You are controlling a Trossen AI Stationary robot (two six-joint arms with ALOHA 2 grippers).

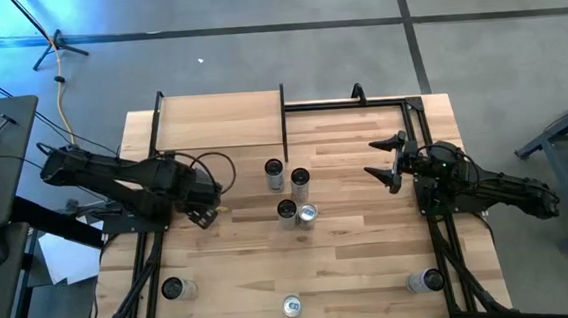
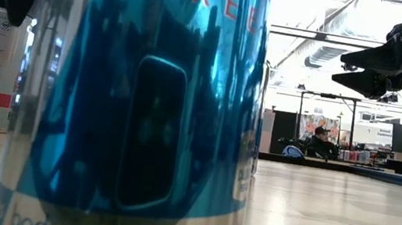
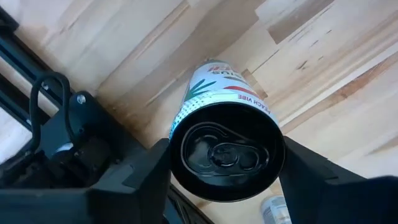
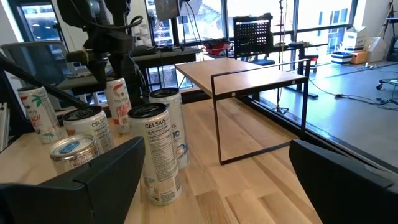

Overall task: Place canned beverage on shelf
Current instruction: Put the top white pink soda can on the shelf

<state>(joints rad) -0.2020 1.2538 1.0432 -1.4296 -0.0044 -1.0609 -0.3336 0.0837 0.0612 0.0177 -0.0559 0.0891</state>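
The striped plank table [image 1: 372,263] carried the pale wooden shelf with thin black posts [image 1: 221,118] at its far left corner, no can visible on it. Near of the shelf, the left pincer [image 1: 202,207] pinched a white palm-printed beverage can with a dark lid [image 3: 225,134] above the table, so the grasp looked done and the carry to the shelf remained. Right of the shelf, past a cluster of cans [image 1: 291,194], the right pincer [image 1: 389,162] waited, spread

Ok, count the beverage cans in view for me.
8 cans: four clustered mid-table, three spread along the front, one clamped in the left gripper. The arms may hide more.
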